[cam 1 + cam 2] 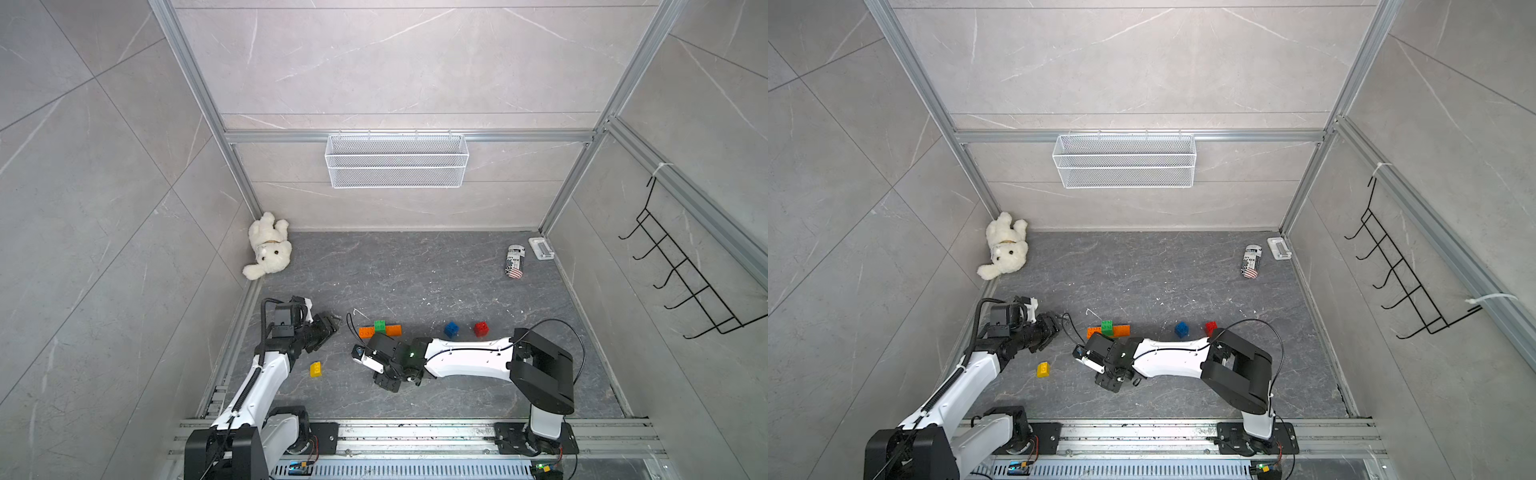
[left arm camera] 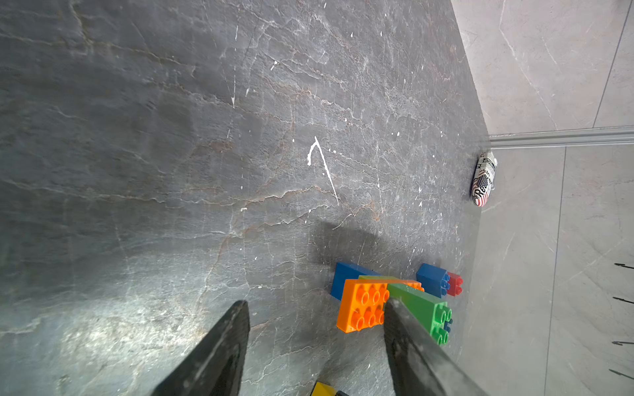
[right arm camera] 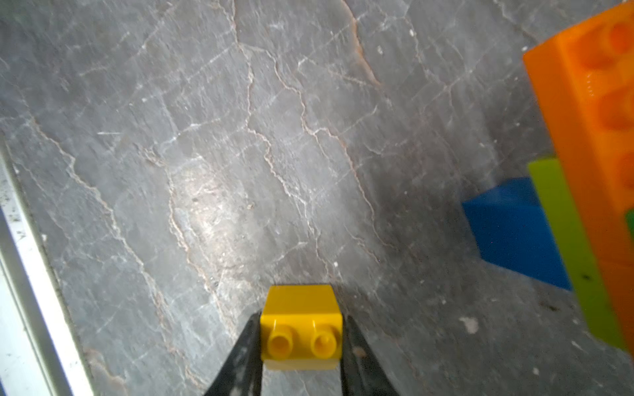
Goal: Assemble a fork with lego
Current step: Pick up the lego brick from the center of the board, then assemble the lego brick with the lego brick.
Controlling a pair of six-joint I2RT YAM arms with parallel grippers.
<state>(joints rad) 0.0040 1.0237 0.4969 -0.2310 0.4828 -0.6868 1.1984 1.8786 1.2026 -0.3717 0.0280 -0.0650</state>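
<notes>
The lego assembly lies mid-floor: orange bricks with a green brick on top and a blue one beneath. Loose bricks lie around it: blue, red and an oblong yellow one. My left gripper is open just left of the assembly, nothing between its fingers. My right gripper is shut on a small yellow brick, low over the floor beside the orange brick. In both top views the right wrist hides its fingers.
A white plush bear lies in the back left corner. A printed can and a small white holder lie at the back right. A wire basket hangs on the back wall, and a black hook rack on the right wall.
</notes>
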